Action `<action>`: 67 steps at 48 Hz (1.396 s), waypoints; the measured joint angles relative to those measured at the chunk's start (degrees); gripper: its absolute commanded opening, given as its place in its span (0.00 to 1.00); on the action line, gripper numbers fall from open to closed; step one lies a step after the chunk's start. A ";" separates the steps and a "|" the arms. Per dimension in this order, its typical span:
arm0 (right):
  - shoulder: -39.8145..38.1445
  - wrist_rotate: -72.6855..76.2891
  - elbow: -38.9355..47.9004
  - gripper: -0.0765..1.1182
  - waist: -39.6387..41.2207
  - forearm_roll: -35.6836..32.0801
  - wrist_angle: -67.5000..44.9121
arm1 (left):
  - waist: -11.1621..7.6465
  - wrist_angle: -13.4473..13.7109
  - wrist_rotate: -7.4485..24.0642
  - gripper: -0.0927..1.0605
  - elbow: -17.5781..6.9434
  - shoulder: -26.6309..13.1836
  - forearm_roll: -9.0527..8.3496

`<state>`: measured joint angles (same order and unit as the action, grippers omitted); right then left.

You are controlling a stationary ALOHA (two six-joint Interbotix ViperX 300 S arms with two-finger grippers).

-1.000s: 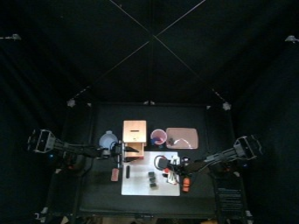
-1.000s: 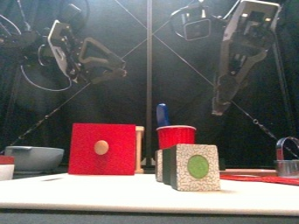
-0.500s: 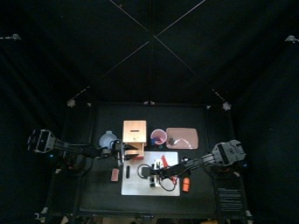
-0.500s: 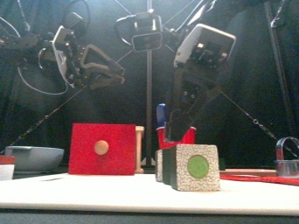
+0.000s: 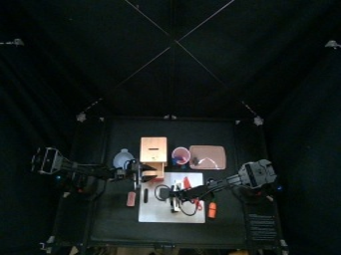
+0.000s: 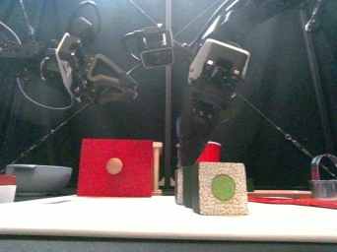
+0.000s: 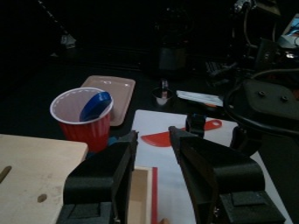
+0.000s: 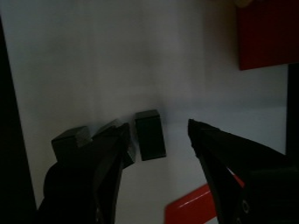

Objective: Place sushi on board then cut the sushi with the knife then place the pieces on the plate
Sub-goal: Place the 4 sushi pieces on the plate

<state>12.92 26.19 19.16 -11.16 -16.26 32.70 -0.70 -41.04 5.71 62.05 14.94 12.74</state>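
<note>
White board, dark green sushi, open fingers above it.
White cutting board (image 5: pixel 154 211) lies flat at the near middle of the black bench (image 5: pixel 120 134), its near edge free. On it stands the blocky sushi roll (image 6: pixel 215 187). The right gripper (image 8: pixel 158 129) hangs over one block, fingers wide on either side. A flat red piece (image 8: pixel 205 207) lies just beside them. The left gripper (image 7: pixel 152 138), fingers apart, hovers by the pale wooden box (image 6: pixel 114 167). Farther back stand a red cup (image 7: pixel 82 118) and a pink tray (image 5: pixel 208 156), and a smooth bowl (image 6: pixel 37 177) sits at left.
</note>
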 measured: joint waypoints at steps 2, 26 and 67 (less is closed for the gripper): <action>0.26 -0.09 -0.09 0.81 0.00 0.09 0.00 | 0.00 0.00 -0.09 0.74 0.00 -0.09 0.09; 1.76 0.00 -0.26 0.64 0.70 1.67 -0.09 | 0.00 0.00 0.00 0.74 0.35 -0.09 0.70; -29.53 8.44 23.99 0.59 16.35 0.88 7.38 | 0.53 0.00 0.18 0.74 0.88 0.00 1.05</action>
<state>-16.61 34.63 43.15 5.19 -15.38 40.08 -0.18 -41.04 5.89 62.93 14.94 13.80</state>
